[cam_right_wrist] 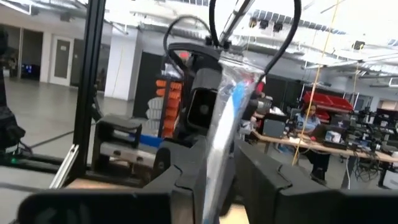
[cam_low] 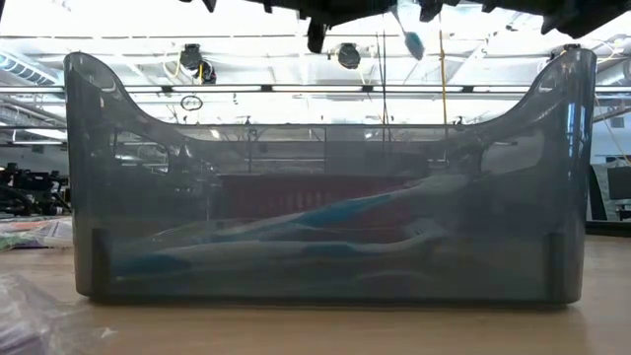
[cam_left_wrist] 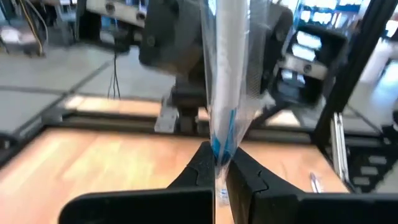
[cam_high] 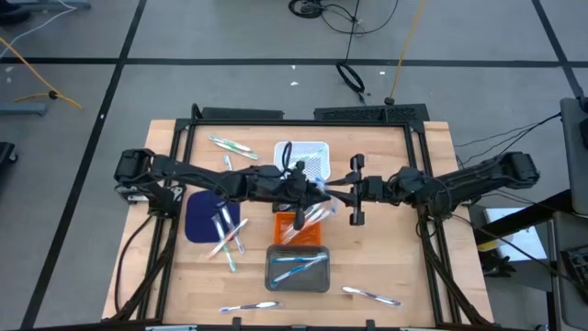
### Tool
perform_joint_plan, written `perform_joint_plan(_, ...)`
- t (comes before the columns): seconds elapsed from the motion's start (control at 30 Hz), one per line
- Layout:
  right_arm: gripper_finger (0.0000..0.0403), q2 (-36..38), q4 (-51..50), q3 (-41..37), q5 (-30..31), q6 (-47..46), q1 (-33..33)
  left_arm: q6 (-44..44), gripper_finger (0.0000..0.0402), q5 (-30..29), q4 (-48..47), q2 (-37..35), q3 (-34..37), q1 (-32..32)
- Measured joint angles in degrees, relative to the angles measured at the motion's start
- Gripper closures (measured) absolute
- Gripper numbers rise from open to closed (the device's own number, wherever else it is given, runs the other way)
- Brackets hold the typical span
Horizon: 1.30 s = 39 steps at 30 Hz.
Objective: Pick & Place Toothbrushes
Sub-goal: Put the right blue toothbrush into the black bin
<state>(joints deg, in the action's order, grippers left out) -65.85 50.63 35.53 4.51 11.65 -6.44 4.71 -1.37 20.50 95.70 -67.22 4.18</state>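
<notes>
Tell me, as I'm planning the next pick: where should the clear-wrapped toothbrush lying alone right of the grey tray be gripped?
Mid-handle, from straight above, jaws across the thin shaft: the clear-wrapped toothbrush lies flat on the bare wooden table. The left gripper clamps a second wrapped toothbrush as the right gripper lets go of it.

Two dark, jointed arms with black cables, ending in black angular fingers.
</notes>
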Motion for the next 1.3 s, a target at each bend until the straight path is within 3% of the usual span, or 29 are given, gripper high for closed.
perform_joint_plan(0.33,0.0321,6.0,-11.8,0.0,0.2,-2.2,0.0,4.9,0.0398,0.7,-21.7,-6.0,0.0,3.2)
perform_joint_plan(0.53,0.0321,6.5,-14.4,0.0,1.7,-4.5,0.0,9.6,0.0398,7.9,-25.2,-5.4,0.0,5.8)
perform_joint_plan(1.0,0.0328,6.4,-23.1,0.0,1.6,-11.6,0.0,20.0,0.0398,6.9,-33.3,-4.8,0.0,11.5)
perform_joint_plan(1.3,0.033,6.4,-30.7,0.0,1.2,-17.2,-0.3,26.2,0.0398,8.1,-34.7,1.2,0.0,13.2)
